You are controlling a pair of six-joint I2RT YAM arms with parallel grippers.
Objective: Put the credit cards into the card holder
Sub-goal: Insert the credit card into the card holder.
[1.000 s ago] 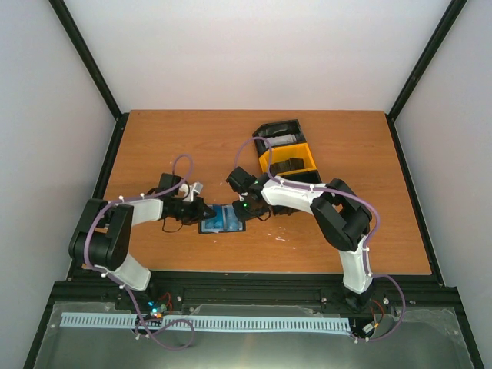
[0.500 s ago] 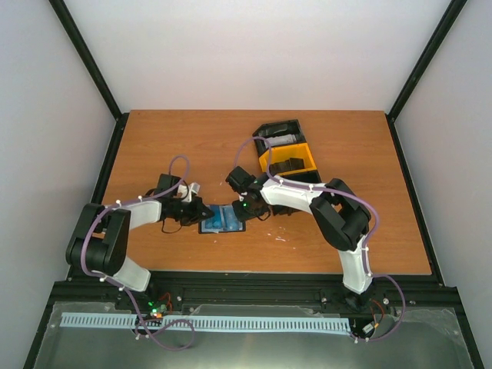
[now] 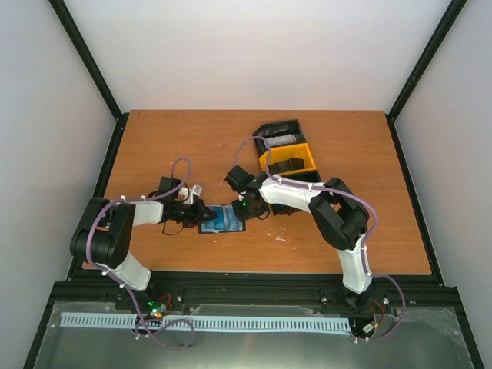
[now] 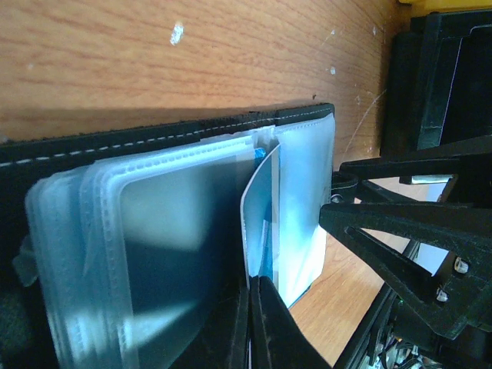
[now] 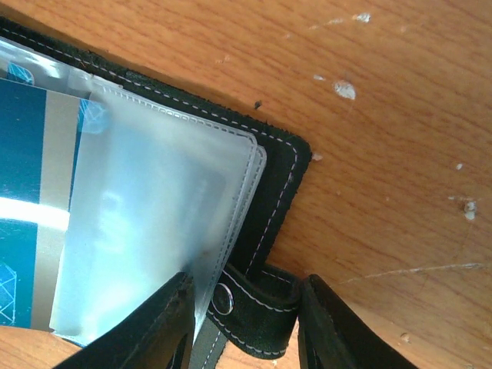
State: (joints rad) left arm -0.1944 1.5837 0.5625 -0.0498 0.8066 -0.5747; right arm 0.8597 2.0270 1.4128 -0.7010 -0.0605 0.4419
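Observation:
The black card holder (image 3: 224, 220) lies open on the table, its clear sleeves (image 4: 154, 231) fanned out. My left gripper (image 3: 201, 211) is at its left side, shut on the near edge of a blue credit card (image 4: 261, 204). The card stands on edge, its far end in among the sleeves. Another blue credit card (image 5: 34, 192) lies under a sleeve. My right gripper (image 3: 244, 209) is at the holder's right corner. Its fingers (image 5: 150, 330) straddle the clasp tab (image 5: 257, 307) and the sleeve edge.
A black-and-yellow three-compartment tray (image 3: 286, 151) stands just behind the right arm, holding grey and dark cards. The two grippers face each other a card's length apart. Bare wooden table stretches to the left, the right and the back.
My left gripper has edged slightly right toward the holder with the card in it. The right arm has held still.

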